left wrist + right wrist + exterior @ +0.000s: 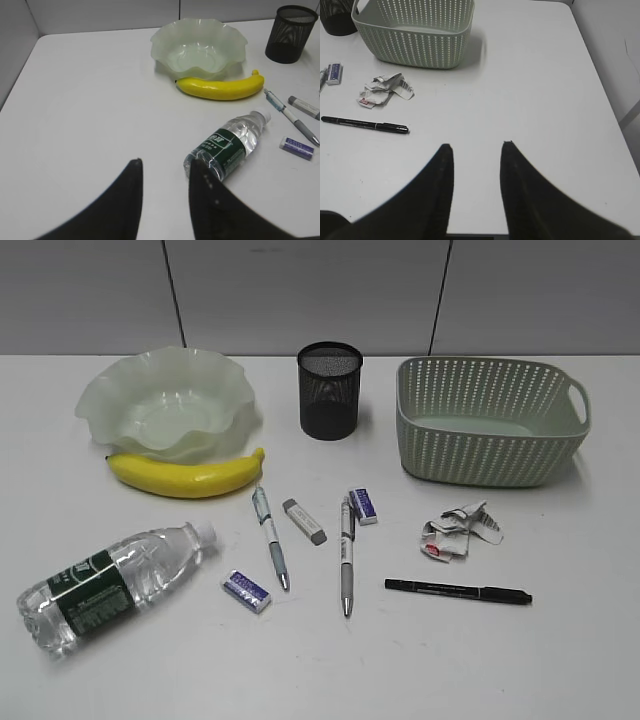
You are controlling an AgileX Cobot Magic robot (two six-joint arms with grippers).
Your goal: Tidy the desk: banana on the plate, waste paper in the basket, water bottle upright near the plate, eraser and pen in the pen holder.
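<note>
- The bench (560, 660) is a plain white flat top, matte, with soft shadows under each item; behind it stands a pale grey panelled wall (300, 290) with dark vertical seams.
- The basket (490, 420), sage-green with perforated walls, sits upright at about 2 o'clock from the bench's middle, nothing visible inside.
- The plate (165, 400), pale green with a ruffled rim, sits at about 10 o'clock, nothing visible in it.
- The water bottle (110, 585) lies on its side at about 8 o'clock, its capped neck pointing toward 2 o'clock.
- The banana (185, 475) lies on the bench just in front of the plate, touching or nearly touching its rim.
- The pen holder (330, 390), black mesh, stands upright at 12 o'clock between plate and basket.
- A black pen (458, 590) lies at about 4 o'clock, just below the waste paper (458, 532).
- Two white pens (270, 537) lie near the centre, each with its tip toward 6 o'clock.
- A grey eraser (304, 520) lies between them; two erasers in blue sleeves (246, 591) lie close by.
- The left gripper (165, 175) hangs over bare bench beside the bottle, jaws apart, holding nothing.
- The right gripper (476, 155) hangs over bare bench, well apart from the black pen, jaws apart, holding nothing.
</note>
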